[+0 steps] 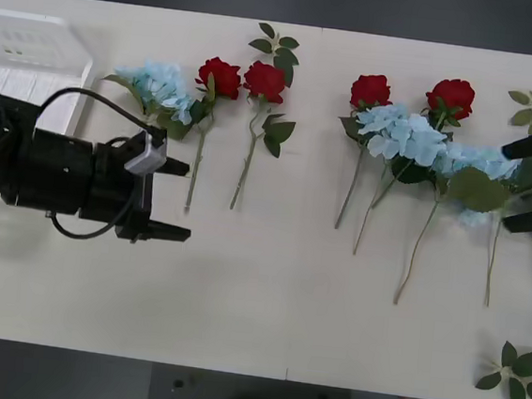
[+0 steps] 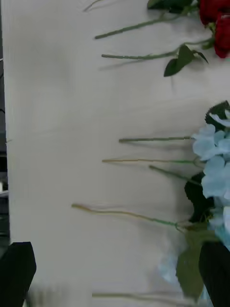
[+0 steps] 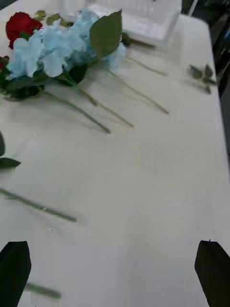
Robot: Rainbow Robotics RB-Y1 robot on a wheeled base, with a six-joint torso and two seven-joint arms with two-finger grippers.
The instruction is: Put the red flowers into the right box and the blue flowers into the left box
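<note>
Four red flowers lie in a row on the table: two (image 1: 219,75) (image 1: 264,81) left of centre, two (image 1: 371,89) (image 1: 450,95) to the right. One blue flower (image 1: 162,86) lies beside the left pair. More blue flowers (image 1: 413,138) overlap the right pair's stems, and they also appear in the wrist views (image 2: 213,163) (image 3: 52,48). The left box (image 1: 26,49) sits at the far left. The right box (image 3: 148,21) stands to the right of the right-hand flowers. My left gripper (image 1: 167,199) hovers open just left of the left pair's stems. At the right edge my right gripper (image 1: 531,183) is open over the blue flowers' end.
Loose green leaf sprigs lie at the front right corner (image 1: 516,370), at the far right (image 1: 529,107) and above the second rose (image 1: 276,45). Bare tabletop stretches along the front half, between the stems and the front edge.
</note>
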